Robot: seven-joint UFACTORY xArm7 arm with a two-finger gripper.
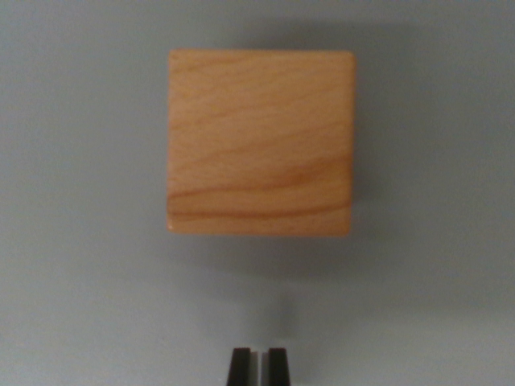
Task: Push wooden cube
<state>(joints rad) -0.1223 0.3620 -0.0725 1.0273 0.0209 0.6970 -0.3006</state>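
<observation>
While its dark fingertips sit almost pressed together at six o'clock, the black two-fingered gripper (258,366) faces a square, light-brown wooden cube (260,143) at centre on the grey surface (80,281): rigid, probably light, best pushed squarely mid-face.

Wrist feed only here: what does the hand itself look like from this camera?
Only the tips of the hand show at the bottom edge: two dark, nearly black, flat rectangular fingers with square ends and a thin pale gap between them. No cables or markings are visible.

Wooden cube (260,143) centred on grey surface (80,281), fingers (239,366) closed below, apart.
</observation>
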